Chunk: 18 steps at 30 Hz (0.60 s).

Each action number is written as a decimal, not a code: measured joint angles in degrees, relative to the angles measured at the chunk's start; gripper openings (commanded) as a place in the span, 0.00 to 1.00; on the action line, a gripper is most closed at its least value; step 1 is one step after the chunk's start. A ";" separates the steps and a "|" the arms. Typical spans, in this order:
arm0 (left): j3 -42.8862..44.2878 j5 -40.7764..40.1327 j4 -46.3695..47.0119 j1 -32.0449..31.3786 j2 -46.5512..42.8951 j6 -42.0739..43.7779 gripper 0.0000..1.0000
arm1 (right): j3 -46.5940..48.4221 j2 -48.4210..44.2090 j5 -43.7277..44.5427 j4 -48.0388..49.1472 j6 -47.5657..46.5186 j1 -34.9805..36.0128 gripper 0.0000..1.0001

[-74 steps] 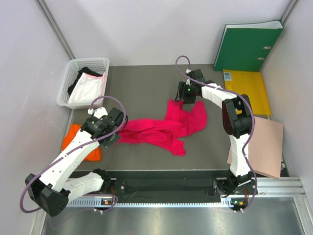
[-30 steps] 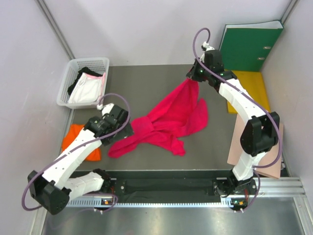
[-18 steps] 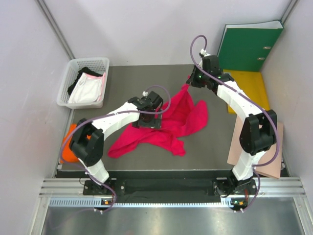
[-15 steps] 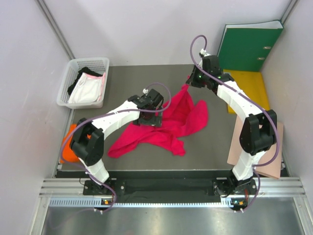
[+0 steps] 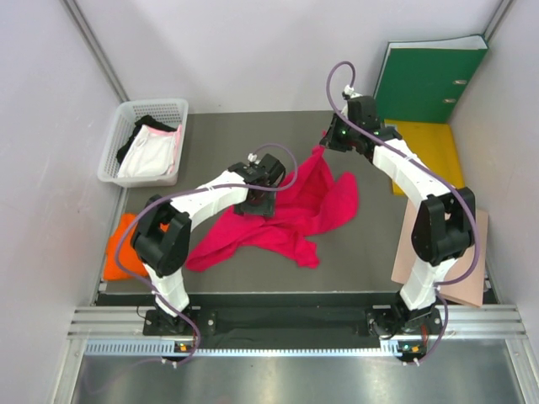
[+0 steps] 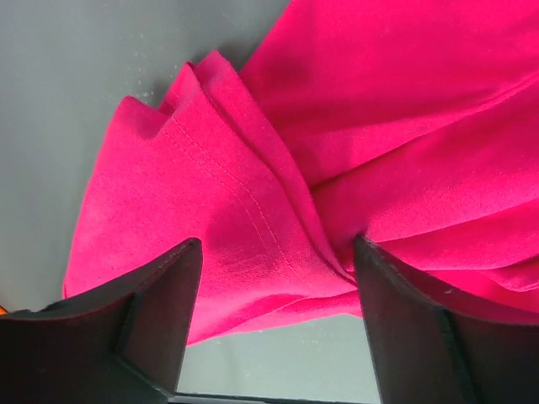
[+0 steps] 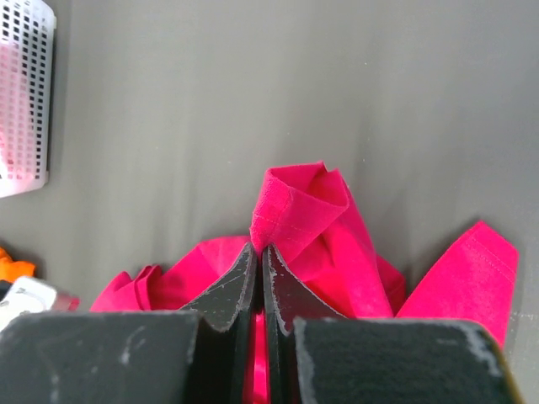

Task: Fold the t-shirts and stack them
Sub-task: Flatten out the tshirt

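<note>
The large magenta-red t-shirt point(image 5: 290, 215) lies crumpled across the middle of the dark table. My right gripper point(image 5: 325, 145) is shut on its far hem point(image 7: 295, 202) and holds that corner well raised. My left gripper point(image 5: 255, 202) is down on the shirt's left upper part. Its fingers stand apart astride a bunched fold point(image 6: 253, 210), the right finger point(image 6: 396, 303) against the fold. An orange t-shirt point(image 5: 116, 252), folded small, lies at the left edge, partly behind the left arm. Whitish-pink and black garments point(image 5: 150, 150) sit in a basket.
The white mesh basket point(image 5: 114, 160) stands at the back left. A green binder point(image 5: 429, 80) leans at the back right, with a yellow folder point(image 5: 425, 150) in front of it. A tan paper sheet point(image 5: 461, 252) lies at the right edge.
My left arm has swung from the left side in over the shirt and come down on it, its jaws narrowing. The right gripper has lifted the held corner higher.
</note>
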 measured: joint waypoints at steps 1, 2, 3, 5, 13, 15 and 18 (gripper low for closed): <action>0.00 -0.04 0.02 0.00 0.00 -0.09 0.32 | 0.00 0.17 0.00 0.02 0.00 0.00 0.00; 0.02 -0.13 0.02 0.00 0.00 -0.39 0.22 | 0.00 0.44 -0.02 0.00 0.00 0.00 0.00; 0.02 -0.44 -0.17 0.00 0.00 0.02 0.05 | 0.00 0.61 -0.02 -0.02 0.00 0.00 0.00; 0.02 -1.33 -0.50 0.00 0.00 -0.68 0.00 | 0.00 0.92 -0.09 -0.02 0.00 0.00 0.00; 0.02 -7.54 -4.15 0.09 -1.11 -2.27 0.00 | 0.00 1.29 -0.22 -0.04 0.02 0.00 0.00; 0.02 -9.38 -5.49 0.52 -2.43 -2.80 0.00 | 0.00 1.29 -0.22 -0.04 0.00 0.00 0.00; 0.20 -11.93 -7.76 2.60 -5.11 -3.04 0.00 | 0.09 1.27 -0.13 -0.28 -0.07 0.00 0.00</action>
